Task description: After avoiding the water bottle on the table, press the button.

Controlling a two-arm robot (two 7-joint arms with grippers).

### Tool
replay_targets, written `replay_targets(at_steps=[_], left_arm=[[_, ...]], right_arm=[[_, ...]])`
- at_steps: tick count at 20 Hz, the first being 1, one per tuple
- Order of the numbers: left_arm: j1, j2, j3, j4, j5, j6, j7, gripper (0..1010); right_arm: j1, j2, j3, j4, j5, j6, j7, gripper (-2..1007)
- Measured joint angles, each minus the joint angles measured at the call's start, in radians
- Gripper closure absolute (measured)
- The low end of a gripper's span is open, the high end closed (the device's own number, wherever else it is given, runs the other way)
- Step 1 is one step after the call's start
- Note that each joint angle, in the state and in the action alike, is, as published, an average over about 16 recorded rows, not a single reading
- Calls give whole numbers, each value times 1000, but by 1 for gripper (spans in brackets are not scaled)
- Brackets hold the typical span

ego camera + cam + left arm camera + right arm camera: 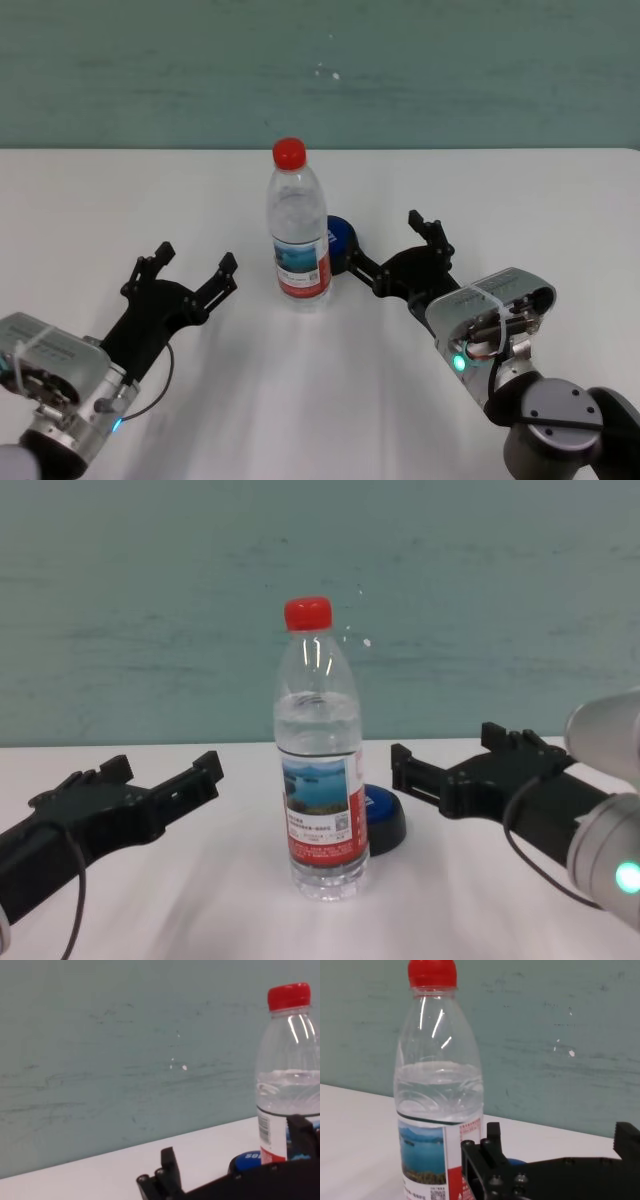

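The button [340, 243] sits on the white desk [500, 190], near the middle of its width and closer to the far edge than to the near one. In the head view about half of its blue top shows, the rest hidden behind the water bottle [298, 228], which stands upright just in front of it and slightly toward the robot's left. The chest view shows much the same: the blue dome and black base ring [383, 821] peek out at the bottle's right side, the two close together, though whether they touch cannot be told. That view also shows the bottle's lake label and red band facing the robot, with water filling it to the shoulder.

The right gripper [393, 250] reaches in from the desk's near right corner, its fingers spread apart and empty, one fingertip close beside the button. The right wrist view shows the bottle large beside those black fingers and a small patch of blue between them.

The left gripper [195, 262] hangs over the desk toward the near left corner, well apart from the bottle, fingers likewise spread and holding nothing.
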Motion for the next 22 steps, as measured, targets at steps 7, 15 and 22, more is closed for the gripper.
replay_targets(at_steps=[7, 15, 22], left_arm=[[0, 0, 0, 0, 0, 0, 0, 0], [0, 0, 0, 0, 0, 0, 0, 0], [0, 0, 0, 0, 0, 0, 0, 0]], right_arm=[[-21, -6, 1, -16, -3, 0, 4, 1], [-44, -13, -3, -36, -4, -2, 4, 1], [-62, -16, -8, -54, -5, -3, 3, 1]])
